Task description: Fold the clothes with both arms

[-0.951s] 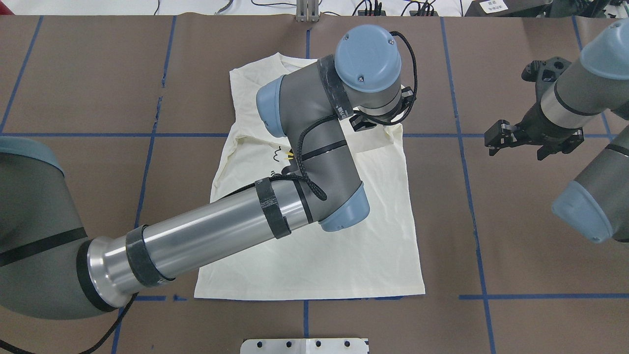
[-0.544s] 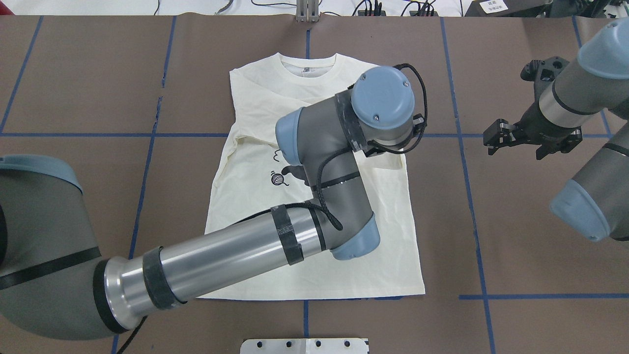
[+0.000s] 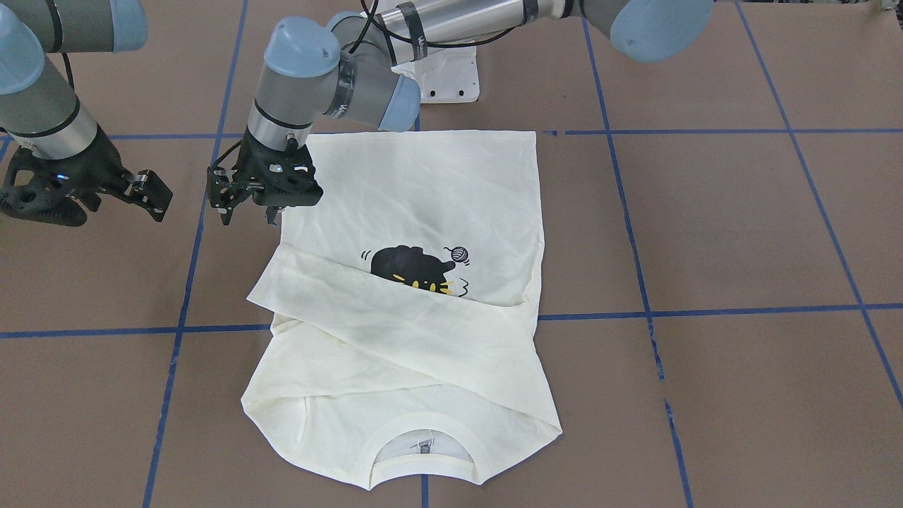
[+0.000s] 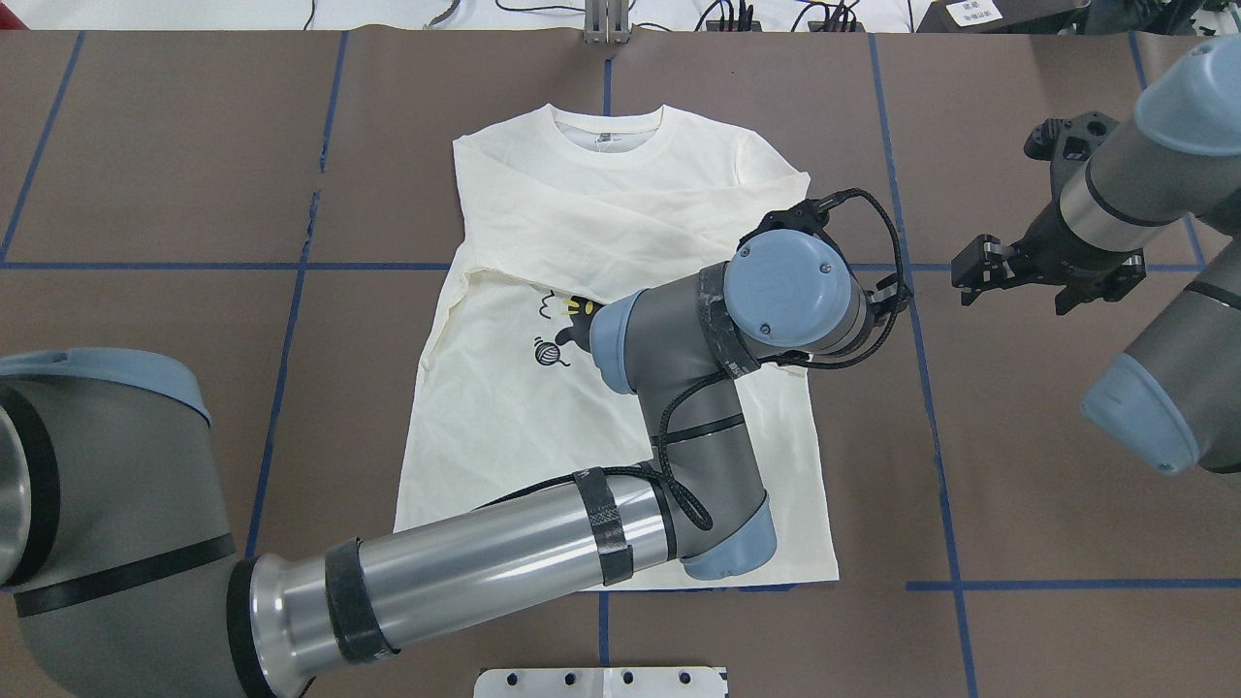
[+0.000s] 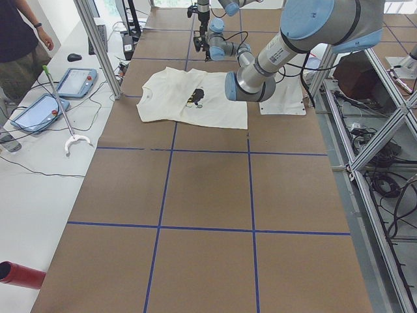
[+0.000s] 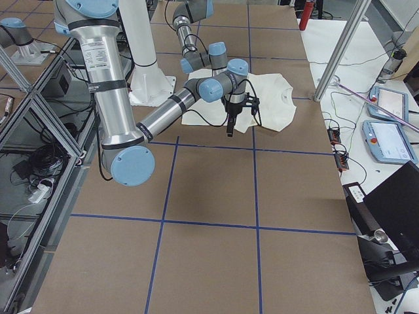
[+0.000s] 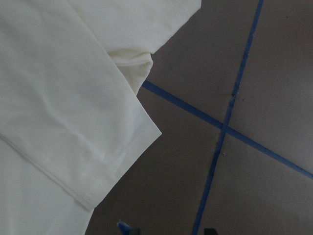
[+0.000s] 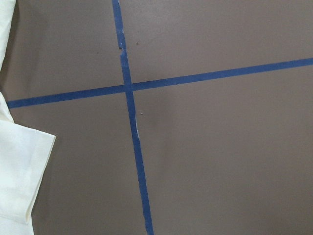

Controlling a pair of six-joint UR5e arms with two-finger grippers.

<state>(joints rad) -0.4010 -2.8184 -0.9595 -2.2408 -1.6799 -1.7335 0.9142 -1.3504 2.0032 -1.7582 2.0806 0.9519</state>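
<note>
The cream shirt (image 3: 423, 183) lies flat on the brown table, collar (image 3: 423, 462) away from me, with both sleeves folded across the chest. The black cat print (image 3: 413, 268) shows partly below the folded sleeves. My left arm reaches across the shirt (image 4: 504, 436). Its gripper (image 3: 248, 212) is open and empty, just above the shirt's right edge. In the overhead view it is mostly hidden under the wrist (image 4: 790, 301). The left wrist view shows a sleeve cuff (image 7: 122, 147) and bare table. My right gripper (image 3: 152, 194) is open and empty over the table, right of the shirt (image 8: 19, 166).
Blue tape lines (image 4: 921, 339) cross the brown table. The white pedestal base (image 4: 601, 681) sits at the near edge. In the exterior left view, tablets (image 5: 75, 81) and a person (image 5: 19, 39) are beyond the table's far side.
My left arm has swung from over the collar area to the shirt's right edge and nearer to me, uncovering the collar and folded sleeves. The right arm has hardly moved.
</note>
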